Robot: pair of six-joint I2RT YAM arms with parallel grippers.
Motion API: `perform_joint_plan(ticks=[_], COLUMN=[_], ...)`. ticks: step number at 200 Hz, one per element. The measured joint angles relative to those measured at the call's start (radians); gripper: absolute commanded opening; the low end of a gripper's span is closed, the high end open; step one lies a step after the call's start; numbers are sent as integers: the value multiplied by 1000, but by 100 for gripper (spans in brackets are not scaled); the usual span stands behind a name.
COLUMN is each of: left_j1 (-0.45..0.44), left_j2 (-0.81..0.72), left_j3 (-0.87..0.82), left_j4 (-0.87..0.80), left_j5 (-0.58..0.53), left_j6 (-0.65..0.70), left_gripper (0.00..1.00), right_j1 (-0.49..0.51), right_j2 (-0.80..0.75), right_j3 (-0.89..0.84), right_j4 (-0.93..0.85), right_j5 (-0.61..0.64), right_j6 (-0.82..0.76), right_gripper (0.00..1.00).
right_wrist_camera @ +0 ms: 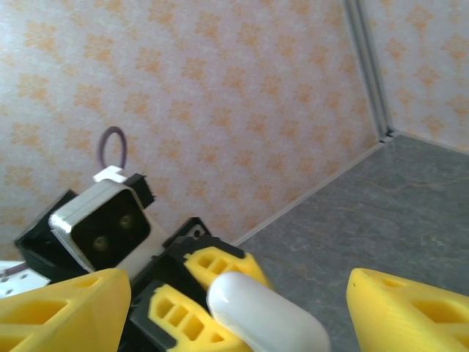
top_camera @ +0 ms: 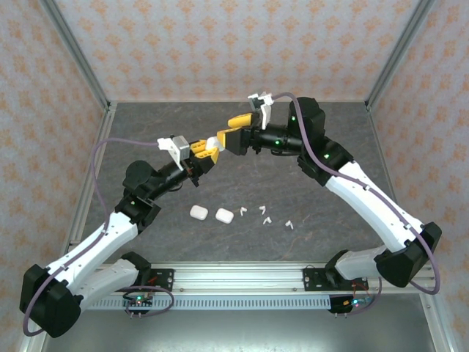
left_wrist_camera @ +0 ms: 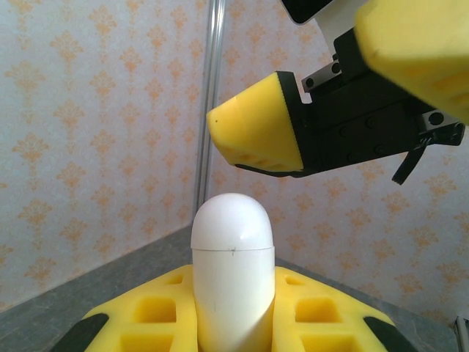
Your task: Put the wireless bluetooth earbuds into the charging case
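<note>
The left claw, its arm stretched over the table's middle, is clamped on a smooth white capsule-shaped case. The right claw, its arm bent inward, gapes wide around the case's domed end without touching it. Tiny stemmed white earbuds lie on the mottled grey table near its near edge.

Readable text, brands, numbers: none legible in any view.
Charging case: plain white shell, one thin seam line, no print on it.
Walls: repeating orange ornament, a pattern and not lettering.
Control boards at the near rail: small lit dots; any print too small to tell.
</note>
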Motion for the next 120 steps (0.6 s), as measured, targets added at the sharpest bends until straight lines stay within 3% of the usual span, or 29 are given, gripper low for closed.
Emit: perform_joint_plan(ticks=[39,120], left_j1=[0,0], left_j2=[18,240], left_j3=[0,108], left_j4=[-28,-211], left_j5=[-53,-261], left_j6=[7,-21], left_gripper=[0,0], right_j1=[-24,-127], right_j2=[-22,-55], right_j3=[-1,-151], right_j4=[-79,-163], right_j5=[208,588], right_j6=[-17,-16], right_gripper=[81,99])
